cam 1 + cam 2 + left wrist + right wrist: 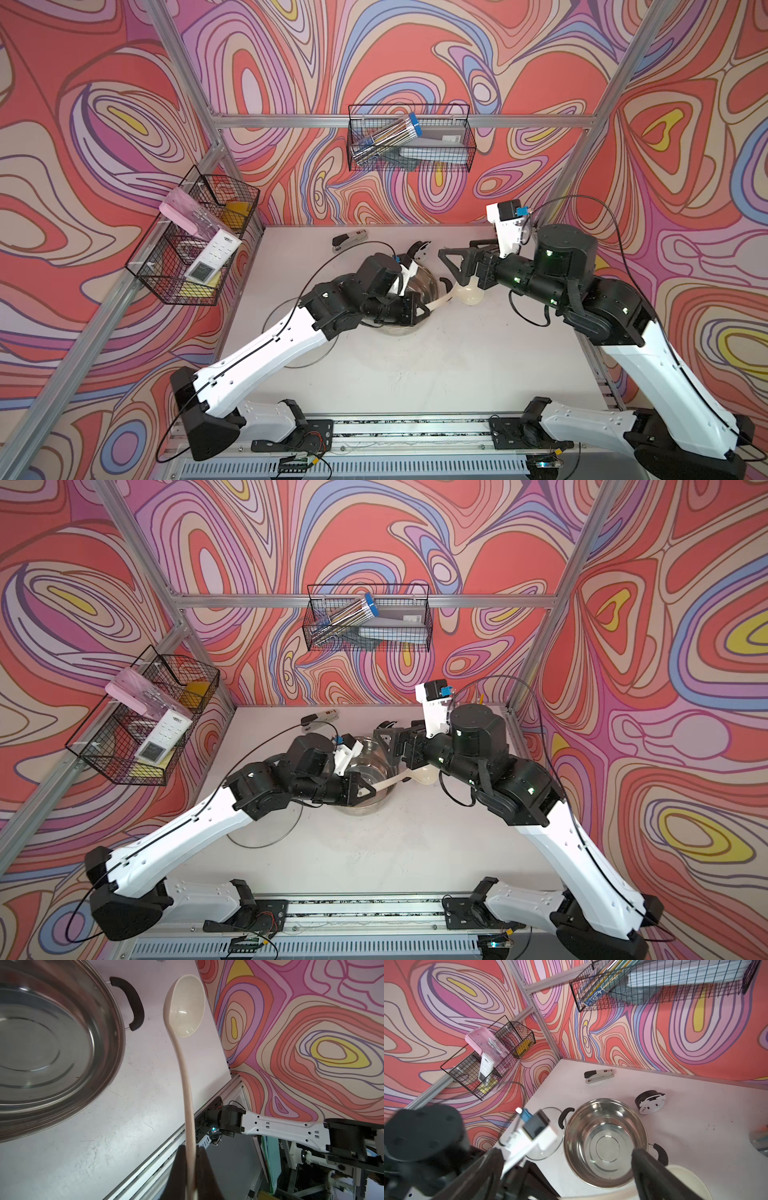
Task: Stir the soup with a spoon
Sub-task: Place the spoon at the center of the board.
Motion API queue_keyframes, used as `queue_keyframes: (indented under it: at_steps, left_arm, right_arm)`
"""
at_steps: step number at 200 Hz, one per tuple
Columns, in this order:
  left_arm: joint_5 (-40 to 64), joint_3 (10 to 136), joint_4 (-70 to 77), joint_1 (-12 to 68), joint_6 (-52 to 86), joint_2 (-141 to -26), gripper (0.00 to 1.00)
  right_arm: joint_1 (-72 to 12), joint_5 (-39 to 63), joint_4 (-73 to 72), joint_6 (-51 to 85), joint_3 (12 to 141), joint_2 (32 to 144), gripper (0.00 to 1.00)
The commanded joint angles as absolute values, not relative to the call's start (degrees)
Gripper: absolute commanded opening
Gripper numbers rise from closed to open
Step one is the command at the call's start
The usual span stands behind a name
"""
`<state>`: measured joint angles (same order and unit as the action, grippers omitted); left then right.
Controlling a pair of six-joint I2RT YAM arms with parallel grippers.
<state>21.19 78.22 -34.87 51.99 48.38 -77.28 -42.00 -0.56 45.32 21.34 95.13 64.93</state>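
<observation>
Now the left claw (190, 1152) pinches the handle end of the cream-white plastic spoon (182, 1068); its bowl hangs far ahead, beside the shiny steel pot (108, 1022). It looks light, stiff, slippery. The right claw (565, 1157) gapes, empty.

Both top views: my left arm (266, 345) covers most of the steel pot (422, 282) and part of the glass lid (305, 358). Left wrist view: spoon (187, 1084) handle end is buried between the left tool (191, 1150) fingers. Right wrist view: spoon bowl cut by the frame edge. Liquid in pot: none.
</observation>
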Motion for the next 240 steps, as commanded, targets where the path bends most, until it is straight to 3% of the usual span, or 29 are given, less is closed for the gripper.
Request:
queue_keyframes:
  at_steps: [1,78,130,153,173,211,240]
  left_arm:
    - [26.6,76.0,-19.3,54.1,54.3,-81.5,0.00]
    - [32.8,75.0,2.2,57.8,64.7,-102.4,0.00]
    - [34.1,72.6,5.0,57.7,69.5,-106.8,0.00]
    - [32.0,68.7,4.7,57.4,71.7,-104.7,0.27]
    - [29.7,66.4,0.7,57.4,71.0,-101.2,0.44]
    - [25.5,63.2,-11.4,57.4,67.6,-93.0,0.62]
    - [21.1,59.8,-21.7,57.4,65.1,-84.5,0.66]
  right_arm:
    - [-42.3,-0.4,45.5,22.3,95.8,64.4,0.98]
    - [-42.3,-2.5,47.1,24.3,92.2,61.4,0.98]
    - [-42.3,-2.3,46.4,24.9,91.0,61.2,0.98]
    - [-42.3,-2.1,46.0,25.4,89.9,60.5,0.98]
    - [-42.3,-2.1,45.8,25.4,89.0,60.1,0.98]
    - [-42.3,-1.7,44.6,24.9,87.4,60.7,0.98]
    - [-42.3,-1.3,42.8,25.1,85.0,60.9,0.98]
